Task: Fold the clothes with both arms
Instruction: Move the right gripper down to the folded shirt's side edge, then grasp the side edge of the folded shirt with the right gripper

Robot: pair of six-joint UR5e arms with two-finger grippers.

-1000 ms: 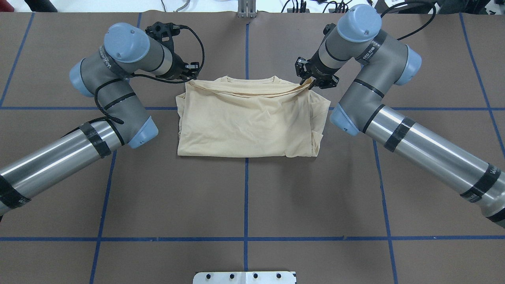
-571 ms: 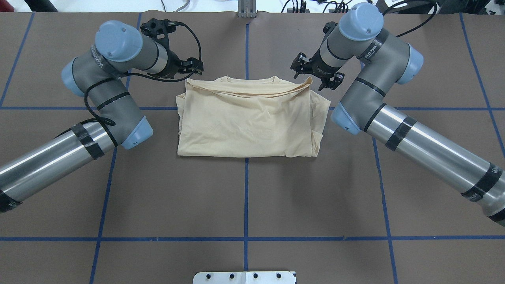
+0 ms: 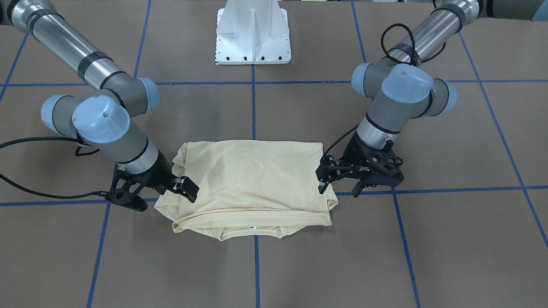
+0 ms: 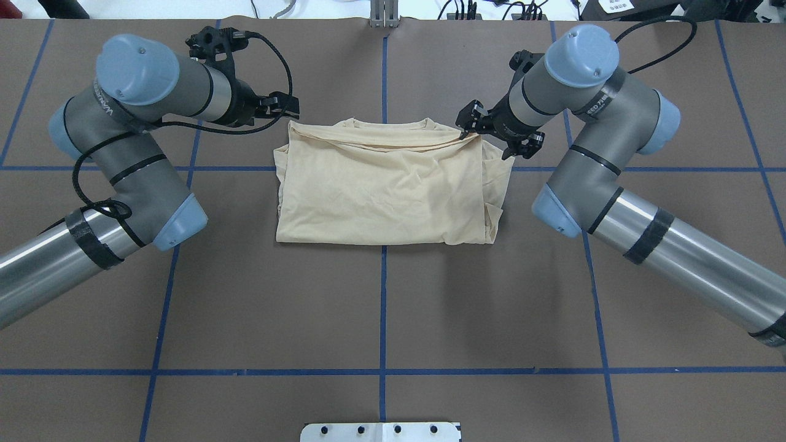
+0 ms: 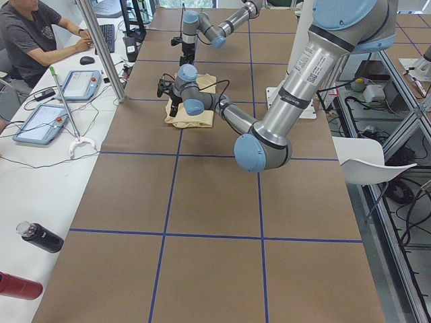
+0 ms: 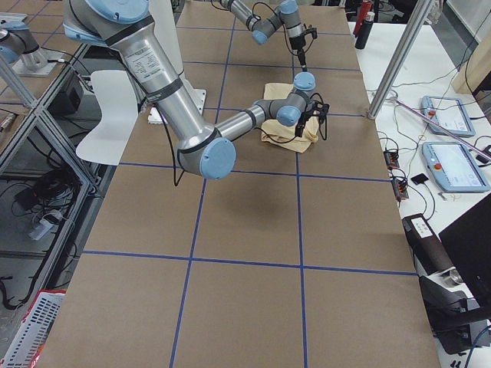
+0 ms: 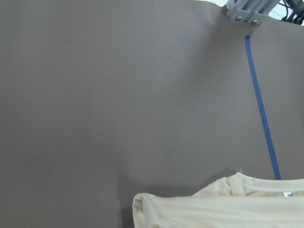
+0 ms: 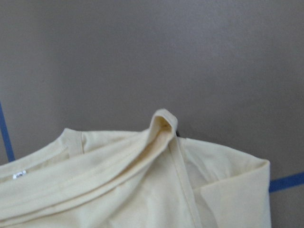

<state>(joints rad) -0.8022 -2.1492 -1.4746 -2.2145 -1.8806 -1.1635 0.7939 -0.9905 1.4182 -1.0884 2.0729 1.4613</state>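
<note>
My left hand (image 3: 339,187) and right hand (image 4: 488,138) have let go, wide open; the shirt (image 4: 387,184) lies folded.

The T-shirt (image 4: 387,190) is plain pale cream-yellow, the table (image 4: 491,307) brown with a blue tape grid (image 4: 382,307).

We log: left black two-finger gripper (image 3: 338,189) has released the pale cream-yellow thin-fabric T-shirt (image 4: 387,184) and drawn outward, now just beside it; right black two-finger gripper (image 4: 493,136) has released too, jaws spread over its corner.
</note>
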